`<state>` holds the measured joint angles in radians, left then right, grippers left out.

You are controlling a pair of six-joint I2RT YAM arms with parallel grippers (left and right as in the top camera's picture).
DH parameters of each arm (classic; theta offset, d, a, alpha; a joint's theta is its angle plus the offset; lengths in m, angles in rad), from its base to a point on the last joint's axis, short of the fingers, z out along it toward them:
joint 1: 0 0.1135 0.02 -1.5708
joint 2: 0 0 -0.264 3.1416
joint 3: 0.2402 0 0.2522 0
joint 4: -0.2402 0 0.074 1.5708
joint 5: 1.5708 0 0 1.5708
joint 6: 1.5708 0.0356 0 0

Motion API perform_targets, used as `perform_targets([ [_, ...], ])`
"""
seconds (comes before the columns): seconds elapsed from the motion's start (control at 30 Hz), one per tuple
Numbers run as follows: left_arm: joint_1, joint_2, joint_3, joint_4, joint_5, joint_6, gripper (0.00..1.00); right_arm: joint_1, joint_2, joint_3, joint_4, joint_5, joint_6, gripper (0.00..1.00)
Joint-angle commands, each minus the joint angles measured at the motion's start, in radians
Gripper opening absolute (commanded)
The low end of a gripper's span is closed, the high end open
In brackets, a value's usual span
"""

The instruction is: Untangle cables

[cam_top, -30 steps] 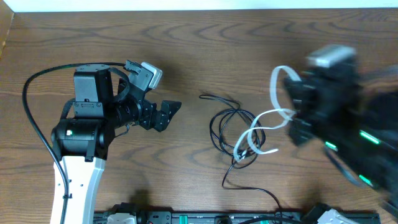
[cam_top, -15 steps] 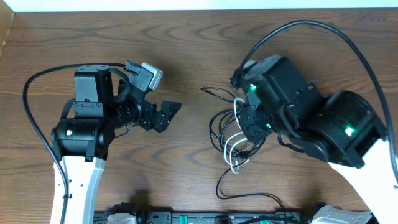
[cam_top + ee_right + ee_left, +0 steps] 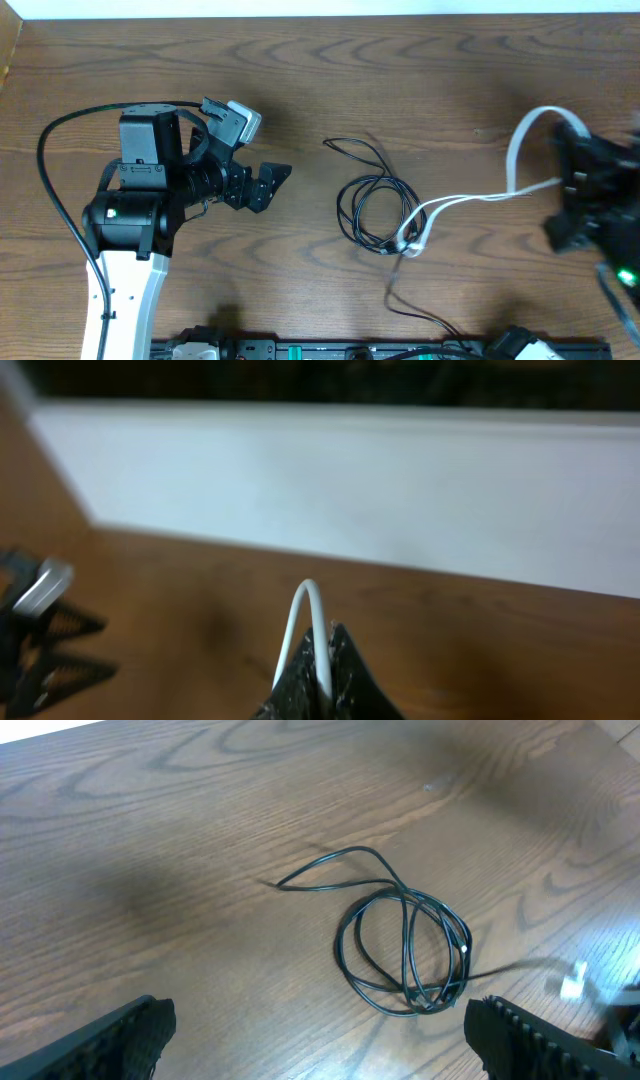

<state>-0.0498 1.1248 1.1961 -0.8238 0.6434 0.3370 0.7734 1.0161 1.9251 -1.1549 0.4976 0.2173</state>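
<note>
Well, the right gripper, blurred near the right edge of the wooden table, is pinching the white cable. In its wrist view a loop of that cord arches up out of the pressed-together fingers. From there the white cable runs left to the black cable, which lies coiled mid-table, and the two cross at the coil's lower right. The left gripper hangs spread wide, well apart from the coil, gripping nothing.
</note>
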Motion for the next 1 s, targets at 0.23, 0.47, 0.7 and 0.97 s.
perform_targets([
  [0.23,-0.002,-0.008,-0.002,-0.001,-0.008,0.005,0.98,-0.002,-0.118,0.006,-0.032,0.308,0.089,0.01],
  [0.47,-0.002,-0.006,-0.002,-0.025,0.103,0.024,0.98,-0.002,-0.109,0.004,-0.068,0.308,0.127,0.01],
  [0.7,-0.096,0.09,-0.003,-0.227,0.331,0.308,0.98,-0.001,-0.107,0.004,-0.068,0.277,0.135,0.01],
  [0.97,-0.329,0.336,-0.003,-0.314,0.279,0.49,0.98,-0.001,-0.106,0.003,-0.106,0.269,0.146,0.01],
])
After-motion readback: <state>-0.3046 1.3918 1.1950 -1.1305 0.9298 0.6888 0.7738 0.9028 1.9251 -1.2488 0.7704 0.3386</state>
